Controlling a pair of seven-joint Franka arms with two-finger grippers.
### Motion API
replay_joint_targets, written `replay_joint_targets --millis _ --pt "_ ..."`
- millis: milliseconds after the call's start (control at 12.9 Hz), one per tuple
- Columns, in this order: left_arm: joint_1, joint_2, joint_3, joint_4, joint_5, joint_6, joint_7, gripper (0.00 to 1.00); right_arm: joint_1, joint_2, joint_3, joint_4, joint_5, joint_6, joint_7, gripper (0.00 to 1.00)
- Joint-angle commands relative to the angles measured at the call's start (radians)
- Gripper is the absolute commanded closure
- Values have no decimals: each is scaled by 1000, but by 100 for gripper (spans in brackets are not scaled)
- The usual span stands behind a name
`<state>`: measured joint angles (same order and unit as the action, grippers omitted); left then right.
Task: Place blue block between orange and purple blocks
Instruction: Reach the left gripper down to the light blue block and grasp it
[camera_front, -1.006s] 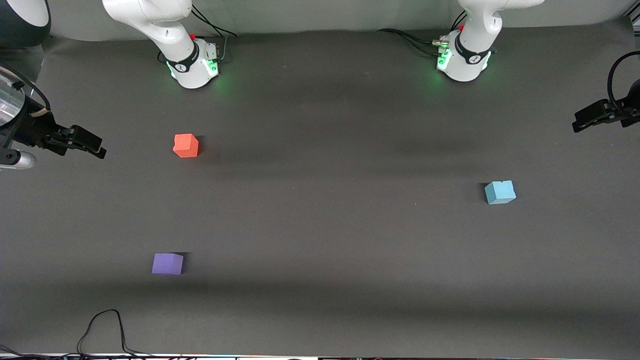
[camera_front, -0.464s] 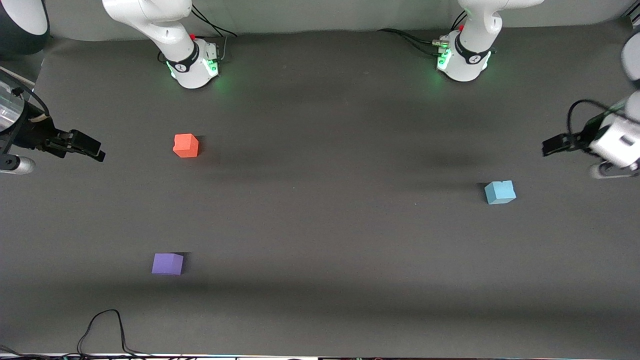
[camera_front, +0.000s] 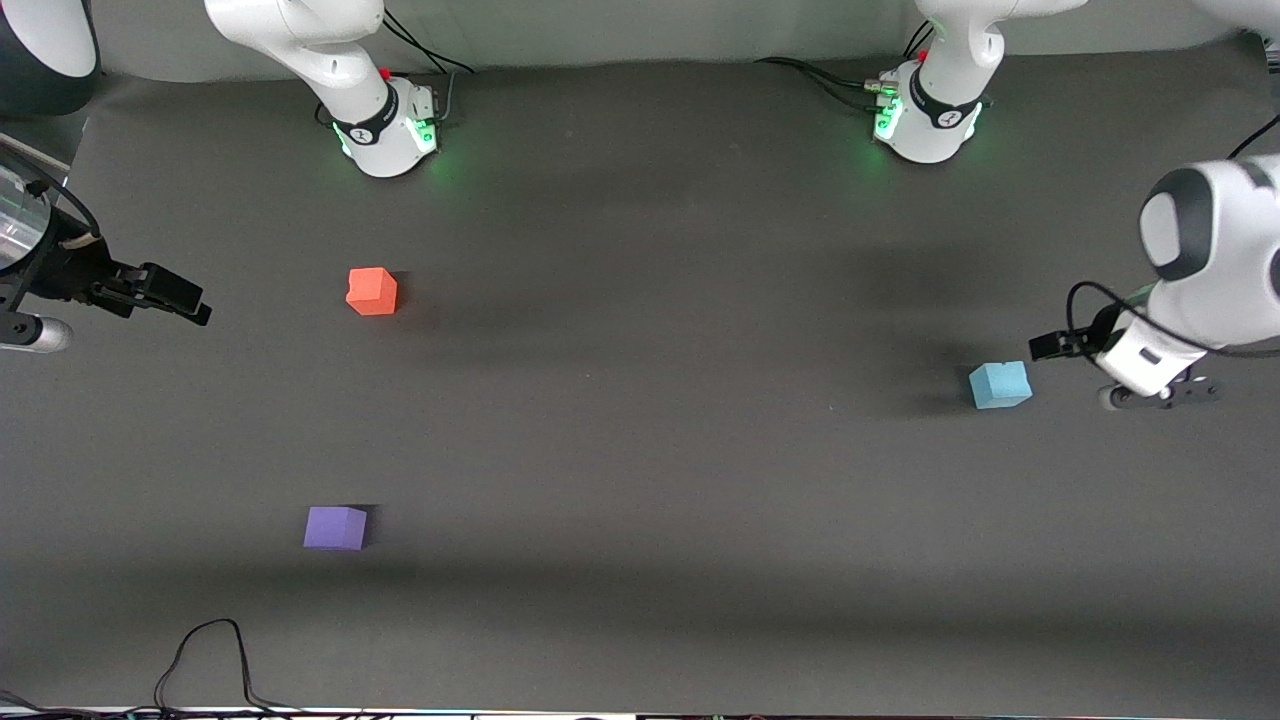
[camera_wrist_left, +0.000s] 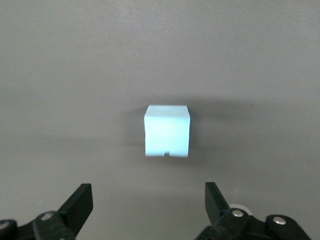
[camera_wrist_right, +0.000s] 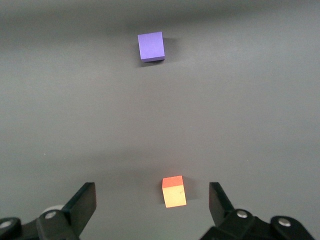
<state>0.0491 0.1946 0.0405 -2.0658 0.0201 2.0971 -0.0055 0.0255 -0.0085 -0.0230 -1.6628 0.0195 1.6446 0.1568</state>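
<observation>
Over the worktop (camera_front: 640, 450) at the left arm's end, my left claw (camera_wrist_left: 149, 207) hangs with fingers spread wide and empty, well above the blue block (camera_front: 999, 385), which sits squarely ahead of the gap. The right claw (camera_wrist_right: 152, 205) waits, also spread, well away from the orange block (camera_front: 372, 291); the purple block (camera_front: 335, 528) lies nearer the front camera. I judge the left arm better placed.

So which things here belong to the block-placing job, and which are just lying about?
Part of the job:
blue block, toward the left arm's end
orange block
purple block, nearer the front camera than the orange
left gripper, open well above the blue block

Just lying about:
black cable at the table's near edge
right gripper, open, waiting
</observation>
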Motion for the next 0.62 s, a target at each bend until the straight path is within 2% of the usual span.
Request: replay_joint_targets --millis 0,155,541 --pt "-3 72 -7 -43 -15 128 18 0 13 4 -12 -1 -1 -2 -8 0" --pt "-6 130 -11 -68 -16 222 18 0 14 -1 -12 -15 -1 9 -8 0" --pt "-6 199 -21 -77 -17 296 19 2 14 -7 -12 -20 -1 7 -8 0"
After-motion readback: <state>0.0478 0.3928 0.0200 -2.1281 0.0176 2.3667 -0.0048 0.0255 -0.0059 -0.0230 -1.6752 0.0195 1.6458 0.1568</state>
